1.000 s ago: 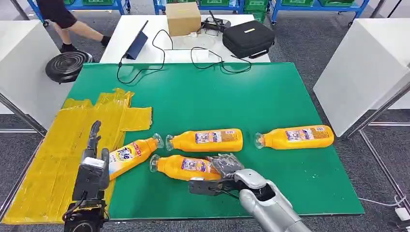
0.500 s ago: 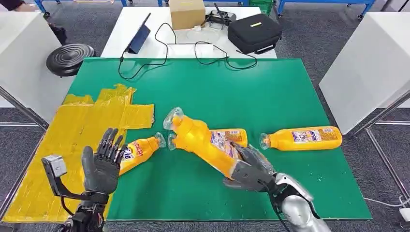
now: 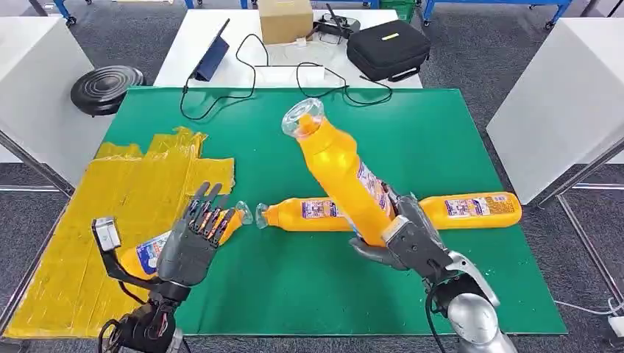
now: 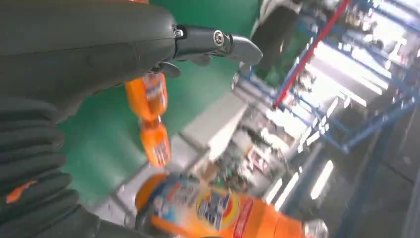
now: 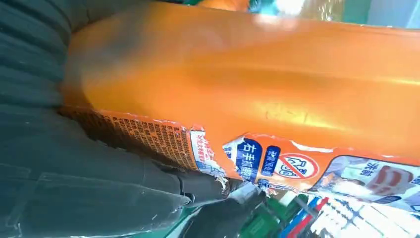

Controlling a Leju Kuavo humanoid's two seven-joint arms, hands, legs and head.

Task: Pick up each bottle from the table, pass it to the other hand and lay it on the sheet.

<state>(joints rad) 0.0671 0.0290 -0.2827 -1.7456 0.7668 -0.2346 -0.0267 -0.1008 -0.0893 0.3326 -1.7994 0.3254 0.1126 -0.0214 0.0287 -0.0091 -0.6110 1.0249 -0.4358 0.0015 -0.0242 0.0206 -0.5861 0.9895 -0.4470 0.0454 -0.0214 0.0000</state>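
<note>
My right hand grips the base of an orange bottle and holds it raised above the green mat, clear cap tilted up and to the left; its orange body shows close in the right wrist view. My left hand is raised with fingers spread, holding nothing, in front of a bottle lying partly on the yellow sheet. Two more bottles lie on the mat: one in the middle, one at the right. In the left wrist view my hand faces the raised bottle.
Behind the mat a white table carries a cardboard box, a black case, a tablet and cables. White panels stand at both sides. A black round object sits at the back left.
My right hand has lifted the bottle higher off the mat and tipped it more upright. My left hand has moved right, toward that bottle.
</note>
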